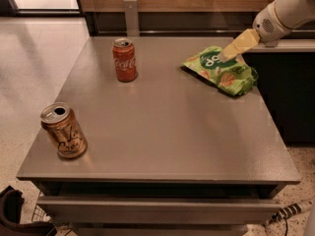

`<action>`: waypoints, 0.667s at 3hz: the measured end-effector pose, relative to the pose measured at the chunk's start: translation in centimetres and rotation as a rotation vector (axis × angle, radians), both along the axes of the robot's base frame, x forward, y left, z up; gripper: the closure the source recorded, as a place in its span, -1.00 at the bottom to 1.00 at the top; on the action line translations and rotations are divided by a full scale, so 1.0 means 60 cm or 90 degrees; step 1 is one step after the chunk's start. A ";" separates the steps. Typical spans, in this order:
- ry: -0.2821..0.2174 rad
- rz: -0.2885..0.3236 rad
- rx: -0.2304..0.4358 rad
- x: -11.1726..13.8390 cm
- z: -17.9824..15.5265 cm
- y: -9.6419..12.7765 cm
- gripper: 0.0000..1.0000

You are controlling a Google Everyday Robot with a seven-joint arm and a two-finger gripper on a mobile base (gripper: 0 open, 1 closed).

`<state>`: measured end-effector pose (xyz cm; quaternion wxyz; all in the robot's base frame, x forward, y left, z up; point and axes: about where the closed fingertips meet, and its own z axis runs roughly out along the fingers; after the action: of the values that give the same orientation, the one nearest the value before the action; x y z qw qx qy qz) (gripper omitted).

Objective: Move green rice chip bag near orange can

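Pincer [228,55] at the green rice chip bag [222,72], far right of the table [167,132]
The pincer comes in from the upper right, its tip over the bag's upper edge; whether it is open, closed or gripping cannot be told, and the arm [288,14] is cut off by the frame. The bag lies flat, well apart from the orange can [64,132] standing near the front left; a red can [124,60] stands at the back left

The red can [125,60], at eleven o'clock on the table [172,132], is showing white Coca-Cola script. The green rice chip bag [221,70], at one o'clock, is carrying white letters, perhaps "pop". The orange can [64,132], at eight o'clock, is bearing illegible dark cursive. The gripper [229,54] is hanging beside the bag's logo.
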<state>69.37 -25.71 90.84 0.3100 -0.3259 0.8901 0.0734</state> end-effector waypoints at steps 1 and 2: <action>0.031 -0.020 0.009 0.017 -0.035 -0.002 -1.00; 0.082 -0.023 -0.003 0.002 -0.068 0.011 -1.00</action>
<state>69.47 -25.06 86.77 0.2530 -0.3047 0.9141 0.0865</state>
